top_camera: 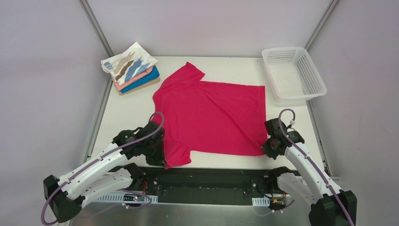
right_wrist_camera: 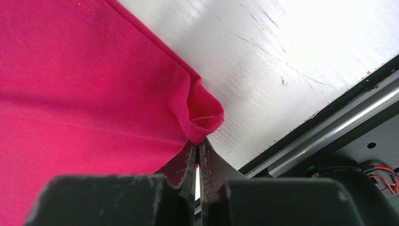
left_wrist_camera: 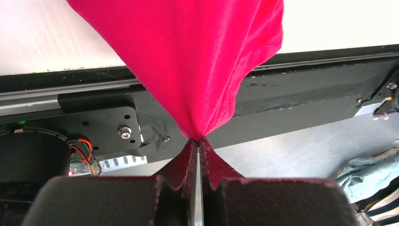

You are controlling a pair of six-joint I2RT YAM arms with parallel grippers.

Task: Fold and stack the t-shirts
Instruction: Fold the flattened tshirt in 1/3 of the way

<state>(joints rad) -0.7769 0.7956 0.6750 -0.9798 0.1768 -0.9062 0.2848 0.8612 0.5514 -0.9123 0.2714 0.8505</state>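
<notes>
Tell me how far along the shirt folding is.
Done: a folded stack of shirts sits at the far left. In hand: the crimson shirt lies spread mostly flat, the left claw pinching its near sleeve, the right claw pinching a near hem corner. Left: folding it and adding it to the stack.

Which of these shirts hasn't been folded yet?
The crimson-pink t-shirt, spread open in the middle of the table; the others lie folded in a stack at the far left corner.

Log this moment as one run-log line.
left hand: shut on crimson t-shirt, near sleeve | right hand: shut on its near hem corner | shirt body: spread on table | folded stack: far-left corner
</notes>
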